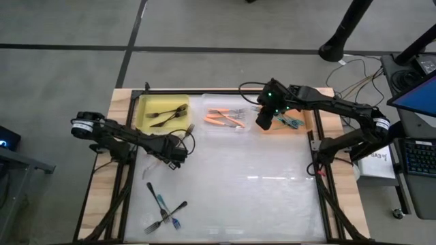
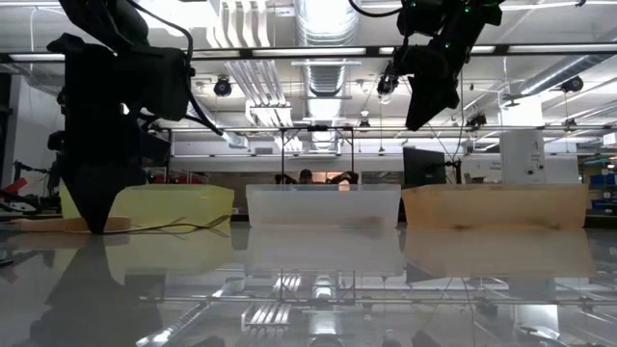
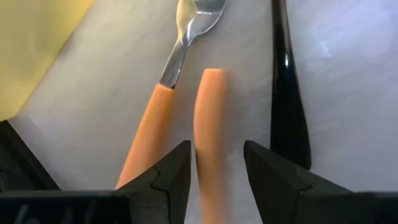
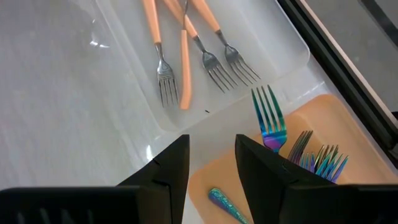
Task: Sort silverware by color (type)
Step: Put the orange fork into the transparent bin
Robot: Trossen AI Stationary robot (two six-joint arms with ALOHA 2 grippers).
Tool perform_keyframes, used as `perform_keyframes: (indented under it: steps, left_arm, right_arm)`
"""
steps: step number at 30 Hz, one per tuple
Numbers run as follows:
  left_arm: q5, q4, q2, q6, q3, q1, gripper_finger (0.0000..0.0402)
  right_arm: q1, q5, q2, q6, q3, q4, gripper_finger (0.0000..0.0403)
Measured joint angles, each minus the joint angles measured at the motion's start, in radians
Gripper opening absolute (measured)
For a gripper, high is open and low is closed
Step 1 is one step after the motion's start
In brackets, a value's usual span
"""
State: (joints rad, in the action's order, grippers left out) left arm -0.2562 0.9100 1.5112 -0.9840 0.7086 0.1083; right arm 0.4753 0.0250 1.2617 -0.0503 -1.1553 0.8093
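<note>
Open white tabletop (image 1: 259, 197) spreads below the trays; left gripper (image 3: 214, 168) straddles an orange handle (image 3: 209, 124), right gripper (image 4: 211, 158) spread.

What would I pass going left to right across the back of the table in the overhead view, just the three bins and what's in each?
Yellow bin with black forks → clear bin with orange forks → orange bin with teal forks, partly under the right gripper.

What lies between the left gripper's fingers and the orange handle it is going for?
Nothing visible. The left gripper is open, its fingers on either side of one orange handle; a second orange-handled utensil and a black handle lie alongside.
</note>
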Motion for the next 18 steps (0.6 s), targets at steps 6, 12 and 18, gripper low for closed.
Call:
perform_keyframes:
  steps: [6,12,18]
  left_arm:
    - [0.005,-0.008,0.001,0.017,0.0,-0.001,0.0124]
    - [0.015,-0.019,0.006,0.03,0.001,-0.001,0.0062]
    - [0.03,-0.011,0.005,0.02,0.002,-0.001,0.0023]
  right_arm:
    - [0.0,0.0,0.0,0.013,0.0,-0.004,0.0121]
    - [0.0,0.0,0.0,0.019,0.0,-0.004,0.0121]
    - [0.0,0.0,0.0,0.025,0.0,-0.004,0.0121]
